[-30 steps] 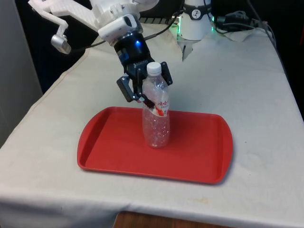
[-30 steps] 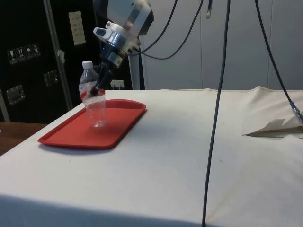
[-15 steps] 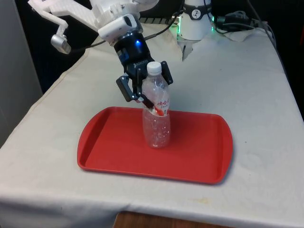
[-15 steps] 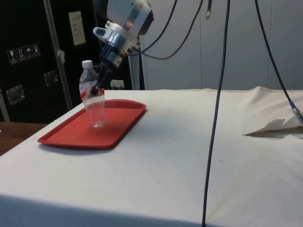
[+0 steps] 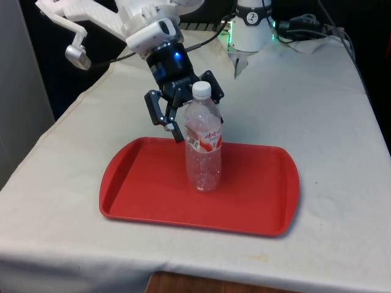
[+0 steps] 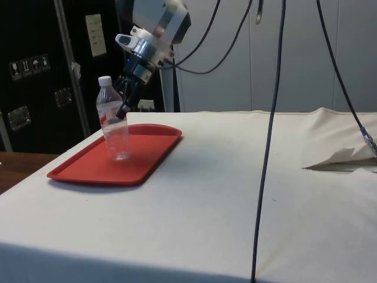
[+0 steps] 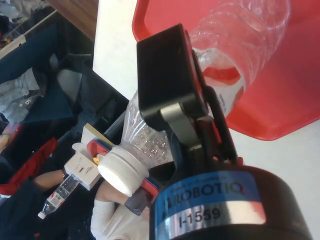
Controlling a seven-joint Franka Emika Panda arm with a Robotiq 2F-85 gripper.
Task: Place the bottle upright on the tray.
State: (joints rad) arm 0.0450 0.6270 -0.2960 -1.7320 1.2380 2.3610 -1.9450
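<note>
A: Bottle [image 5: 203, 143] first, where is it?

B: It stands upright on the red tray [image 5: 140, 189], near the tray's middle, base down on the tray floor. It is clear plastic with a white cap and a red and white label around its upper half. In the side view the bottle [image 6: 113, 121] stands on the tray [image 6: 88, 168] with its cap at the top.

A: And the tool?

B: The tool [image 5: 177, 113] is just behind the bottle's upper part, on the front view's left of it, tilted down from the arm. Its 2 fingers are spread apart; 1 finger [image 5: 156, 108] sits clear of the bottle on the front view's left. In the side view the tool [image 6: 125, 94] hangs beside the bottle's shoulder, between the bottle and the arm.

A: Is it touching the bottle?

B: I cannot tell whether the nearer finger touches it. In the wrist view 1 black finger [image 7: 167, 80] lies across the bottle [image 7: 240, 35], with the white cap [image 7: 120, 172] close to the tool's body, and the fingers do not press on it.

A: Where does the tray sit?

B: It sits on the counter [image 5: 317, 110] under a white cloth, near the front edge, long side across the front view. The cloth is lifted in a fold, well apart from the tray.
</note>
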